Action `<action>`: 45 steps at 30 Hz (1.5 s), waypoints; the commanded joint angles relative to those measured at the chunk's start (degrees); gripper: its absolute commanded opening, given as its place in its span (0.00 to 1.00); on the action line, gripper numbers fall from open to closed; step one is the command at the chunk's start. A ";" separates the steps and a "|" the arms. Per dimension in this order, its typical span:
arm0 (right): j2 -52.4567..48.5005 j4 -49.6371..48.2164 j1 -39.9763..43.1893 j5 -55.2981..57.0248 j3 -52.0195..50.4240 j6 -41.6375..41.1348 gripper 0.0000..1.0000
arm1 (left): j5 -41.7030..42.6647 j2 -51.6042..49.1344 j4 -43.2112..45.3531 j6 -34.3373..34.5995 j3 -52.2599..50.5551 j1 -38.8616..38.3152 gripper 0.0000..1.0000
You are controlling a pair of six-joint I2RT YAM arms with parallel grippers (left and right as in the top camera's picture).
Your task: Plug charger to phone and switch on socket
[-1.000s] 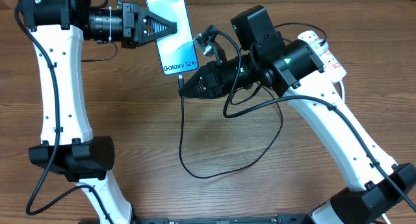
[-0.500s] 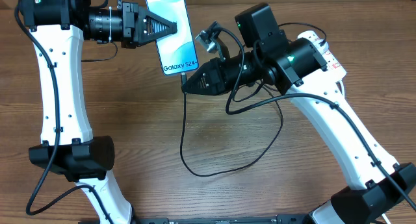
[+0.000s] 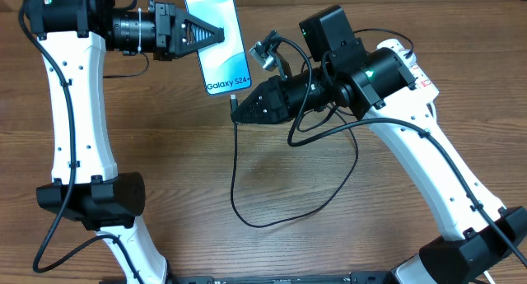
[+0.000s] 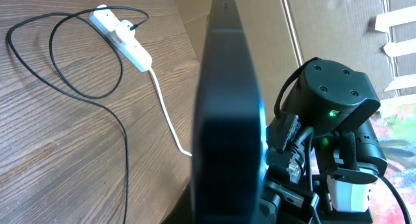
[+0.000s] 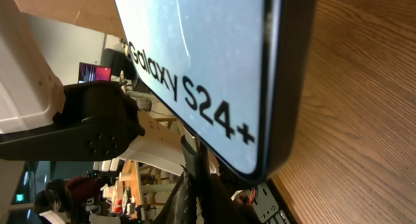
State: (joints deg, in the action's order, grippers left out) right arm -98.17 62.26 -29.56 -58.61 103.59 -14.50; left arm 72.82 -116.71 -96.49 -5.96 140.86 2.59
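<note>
My left gripper (image 3: 212, 34) is shut on the phone (image 3: 221, 45) and holds it above the table, its light-blue screen up and the black "Galaxy S24+" text at the near end. In the left wrist view the phone (image 4: 227, 113) shows edge-on and dark. My right gripper (image 3: 239, 111) is shut on the charger (image 3: 235, 99) just behind its plug tip, which sits at the phone's lower edge. In the right wrist view the plug tip (image 5: 194, 156) is right by the phone (image 5: 201, 62); I cannot tell if it is inserted. The socket (image 3: 413, 67) lies far right, partly under my right arm.
The charger's black cable (image 3: 247, 218) hangs from my right gripper and loops over the wooden table (image 3: 165, 136) toward the socket. In the left wrist view the socket (image 4: 123, 39) lies at the back with its thick white lead (image 4: 166, 113) trailing off the table edge.
My right gripper has shifted slightly right and toward the phone's lower edge with the charger tip; the cable loop followed. The left arm and the phone have not moved.
</note>
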 commanded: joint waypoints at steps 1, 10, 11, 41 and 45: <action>0.22 -0.37 0.28 -1.49 0.31 1.09 0.04 | 1.97 0.02 0.09 0.85 0.24 -0.37 0.04; 0.22 -1.18 0.28 -1.46 0.31 1.07 0.04 | 2.01 0.02 0.02 1.51 0.24 -0.37 0.04; 0.22 -1.31 0.28 -1.44 0.31 1.07 0.04 | 2.01 0.02 -0.09 1.51 0.24 -0.37 0.04; 0.22 -2.14 0.28 -0.13 0.31 1.01 0.04 | 2.25 0.02 -0.33 1.49 0.24 -0.39 0.04; 0.22 -2.54 0.28 -0.15 0.31 0.81 0.04 | 2.34 0.02 -0.33 1.49 0.24 -0.39 0.04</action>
State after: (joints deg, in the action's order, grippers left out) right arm -98.17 60.42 -29.54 -58.50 103.59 -13.89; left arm 72.84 -116.71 -96.68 -4.64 140.86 2.59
